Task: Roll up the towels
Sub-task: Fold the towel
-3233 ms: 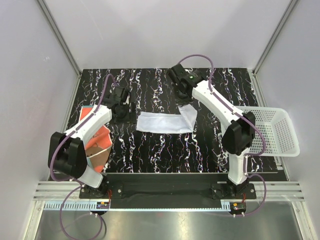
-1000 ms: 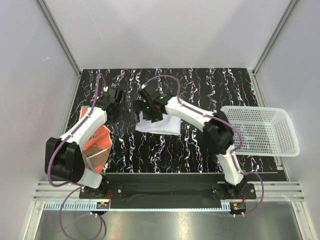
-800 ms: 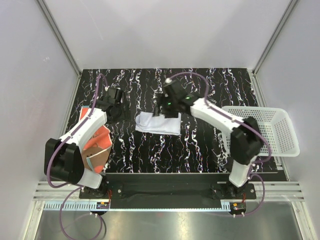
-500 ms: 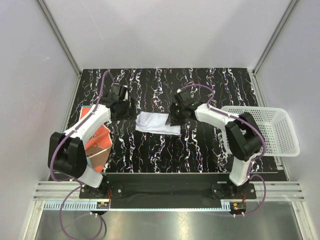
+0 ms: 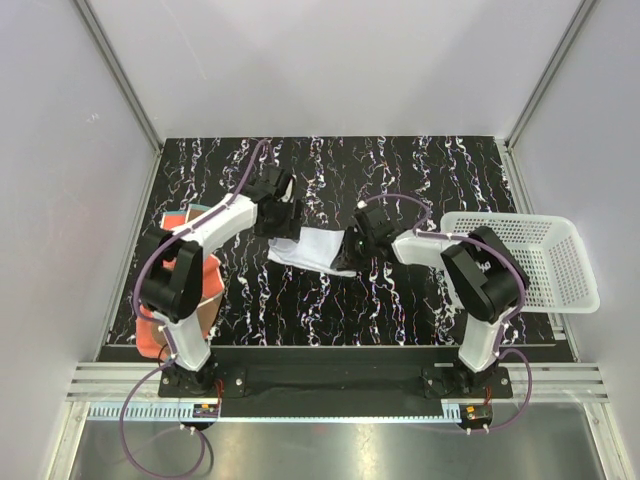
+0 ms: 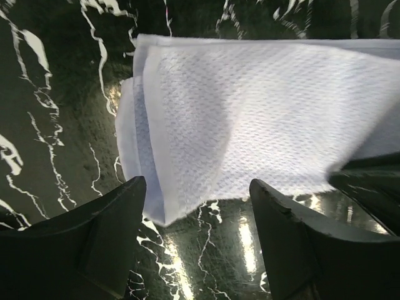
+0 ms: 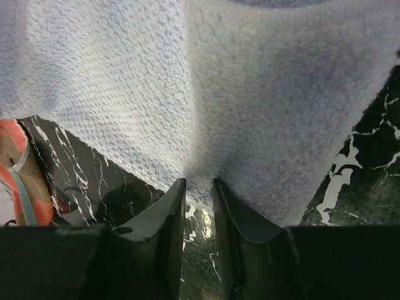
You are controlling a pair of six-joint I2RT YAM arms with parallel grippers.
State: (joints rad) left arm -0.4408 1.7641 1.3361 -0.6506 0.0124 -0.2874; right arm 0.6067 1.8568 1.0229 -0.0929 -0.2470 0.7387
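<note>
On the black marbled counter [image 5: 420, 180], seen from above, the folded white cloth towel [image 5: 305, 247] lies at centre. Left wrist: left jaws wide, straddling its corner. Right wrist: right jaws narrow, pinching its 3 o'clock edge. Rolling looks barely started; next, curl that edge toward 9 o'clock.

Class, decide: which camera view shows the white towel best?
Top external: only there does nearly the whole white towel show, with its outline. Left wrist shows one end's stacked folded layers close up; right wrist shows just its weave and one edge, filling the frame.
</note>
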